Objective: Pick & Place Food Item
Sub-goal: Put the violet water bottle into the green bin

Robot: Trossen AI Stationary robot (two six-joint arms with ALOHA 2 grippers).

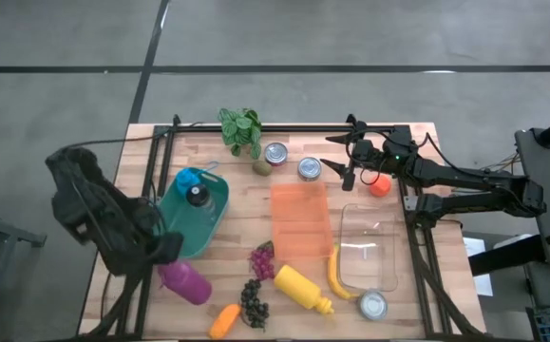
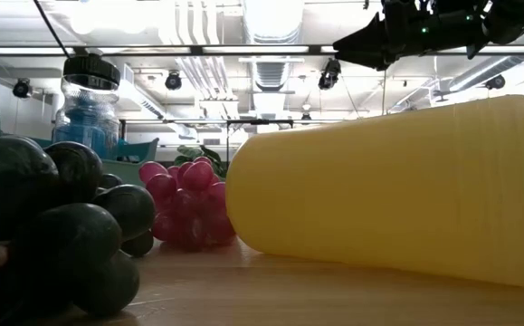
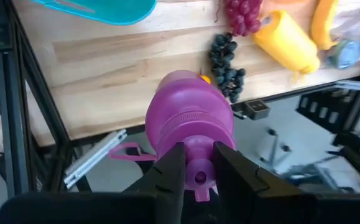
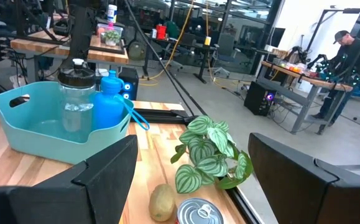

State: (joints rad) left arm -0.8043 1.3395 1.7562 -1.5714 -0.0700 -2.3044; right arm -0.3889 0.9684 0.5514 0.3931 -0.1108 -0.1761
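While jaws pinch its cap, purple bottle [image 3: 189,121] hangs below left gripper [image 3: 195,177].

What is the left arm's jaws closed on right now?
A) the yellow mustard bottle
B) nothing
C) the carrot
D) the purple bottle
D: in the left wrist view the left gripper has its jaws clamped on the cap end of the purple bottle, near the table's front edge.

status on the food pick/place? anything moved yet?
Done: nothing evident; the clear bin looks empty. In hand: left tool is shut on the purple bottle, not a food item. Right tool hangs open above the cans. Left: banana, grapes, carrot lie unpicked.
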